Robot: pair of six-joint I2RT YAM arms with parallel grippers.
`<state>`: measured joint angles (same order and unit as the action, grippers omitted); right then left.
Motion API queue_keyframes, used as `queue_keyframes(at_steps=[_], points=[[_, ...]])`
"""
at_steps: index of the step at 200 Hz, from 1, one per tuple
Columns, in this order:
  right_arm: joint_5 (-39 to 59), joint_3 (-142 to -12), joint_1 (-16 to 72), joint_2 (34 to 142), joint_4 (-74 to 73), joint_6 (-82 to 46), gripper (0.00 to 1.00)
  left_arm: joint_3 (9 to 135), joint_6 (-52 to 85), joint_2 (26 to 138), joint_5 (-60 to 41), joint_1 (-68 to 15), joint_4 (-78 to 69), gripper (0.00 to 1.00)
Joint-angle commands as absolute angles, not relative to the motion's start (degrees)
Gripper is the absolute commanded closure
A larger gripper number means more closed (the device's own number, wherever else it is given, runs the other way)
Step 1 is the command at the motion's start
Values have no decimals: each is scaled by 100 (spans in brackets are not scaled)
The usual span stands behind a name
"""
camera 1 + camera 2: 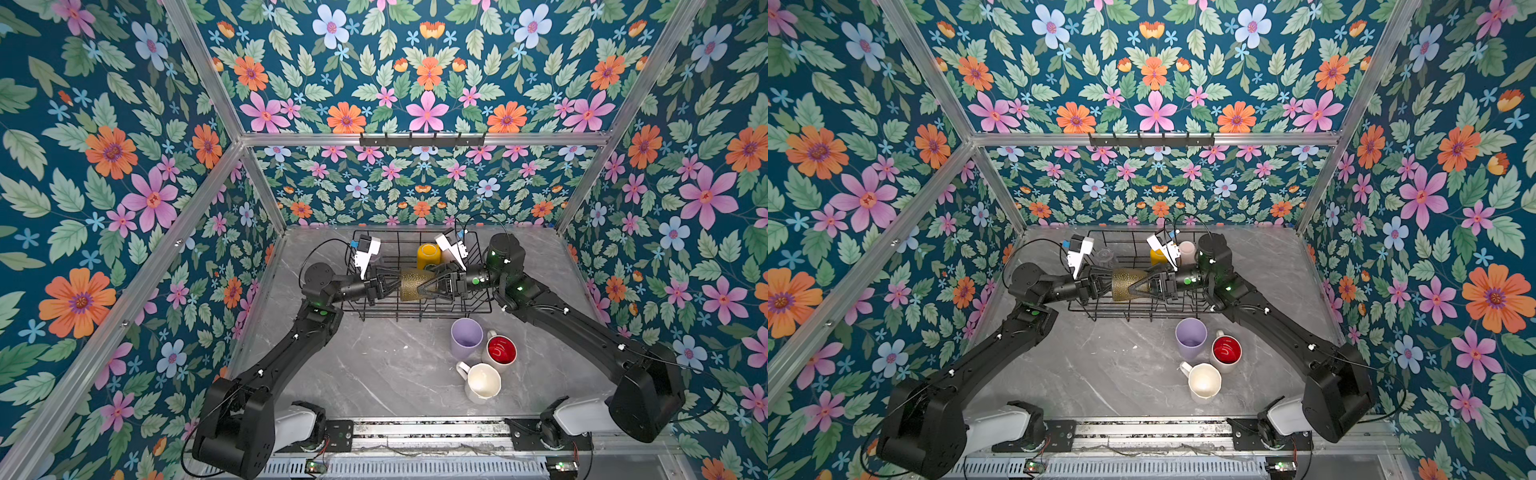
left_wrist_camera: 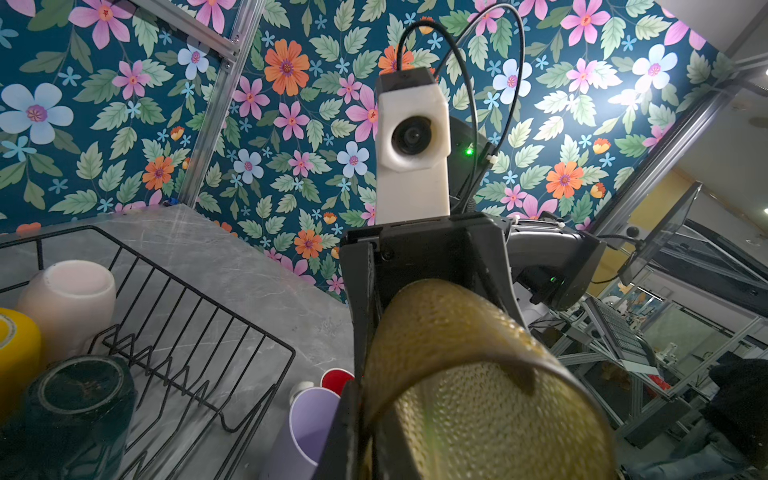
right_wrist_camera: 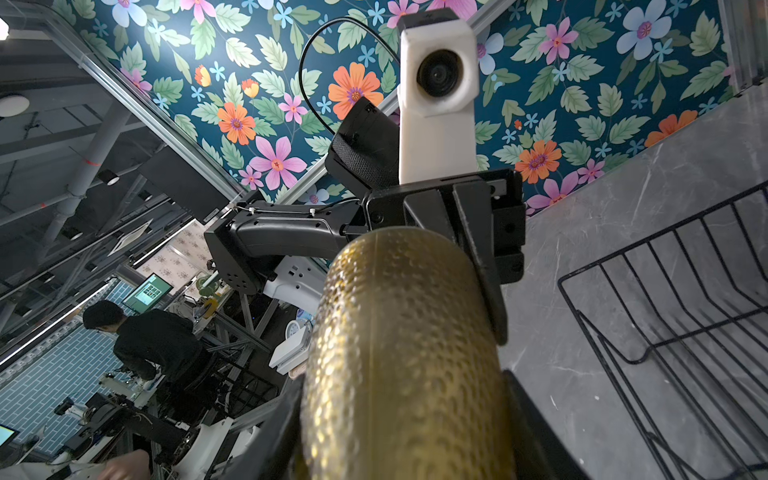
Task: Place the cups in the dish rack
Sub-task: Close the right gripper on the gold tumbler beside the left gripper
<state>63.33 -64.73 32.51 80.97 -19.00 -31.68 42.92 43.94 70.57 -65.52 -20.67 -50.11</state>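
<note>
The olive-amber glass (image 1: 409,284) (image 1: 1123,284) hangs on its side above the black wire dish rack (image 1: 436,316) (image 2: 187,332), between both grippers. My left gripper (image 1: 395,286) (image 2: 370,415) is shut on its rim, with one finger inside the glass (image 2: 478,395). My right gripper (image 1: 422,289) (image 3: 405,415) comes from the base end, its fingers pressed on either side of the glass body (image 3: 399,353). Inside the rack are a yellow mug (image 1: 428,254), a cream cup (image 2: 70,299), an upturned dark green mug (image 2: 79,399) and a clear glass (image 1: 1105,257).
On the grey marble table in front of the rack stand a lilac tumbler (image 1: 466,337), a red-lined white mug (image 1: 501,350) and a white mug (image 1: 482,382), close together right of centre. Floral walls and aluminium posts enclose the table.
</note>
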Motion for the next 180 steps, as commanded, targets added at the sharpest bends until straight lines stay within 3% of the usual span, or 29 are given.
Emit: queue_keyframes(at_steps=[1, 74, 100, 180], points=[[6185, -6506, 3260, 8106, -1807, -3155, 59, 4342, 4460, 7049, -6574, -2067, -5309, 100], [5918, -6644, 3261, 8086, -1607, -3173, 86, 4381, 4460, 7101, -6548, -2066, -5265, 100], [5800, -6706, 3257, 8071, -1479, -3162, 90, 4396, 4426, 7102, -6529, -2069, -5192, 100], [5643, -6836, 3260, 8007, -1106, -3104, 99, 4471, 4251, 7049, -6485, -2048, -4904, 85]])
